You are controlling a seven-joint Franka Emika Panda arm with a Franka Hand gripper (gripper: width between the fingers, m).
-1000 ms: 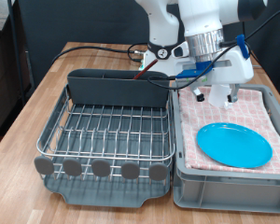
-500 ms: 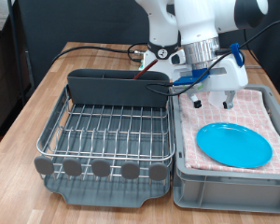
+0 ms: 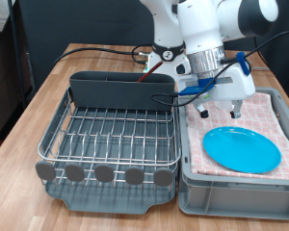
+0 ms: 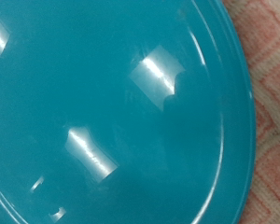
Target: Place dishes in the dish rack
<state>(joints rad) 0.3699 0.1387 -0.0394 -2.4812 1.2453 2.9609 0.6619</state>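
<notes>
At the exterior view's left, the dish rack (image 3: 108,135) is sitting on the wooden table (image 3: 48,91), its wire grid holding no dishes and its tall grey compartment (image 3: 120,89) standing along the far side. Just to the right, touching it, the grey bin (image 3: 236,188) lined with pink checked cloth (image 3: 275,115) is holding the blue plate (image 3: 241,149), which is lying flat. The gripper (image 3: 220,108) is hanging above the bin's far end, its fingers spread apart and gripping nothing, with the plate lying below and slightly nearer the camera. The wrist view is filling almost entirely with the plate (image 4: 112,112), cloth (image 4: 271,84) showing past its rim.
</notes>
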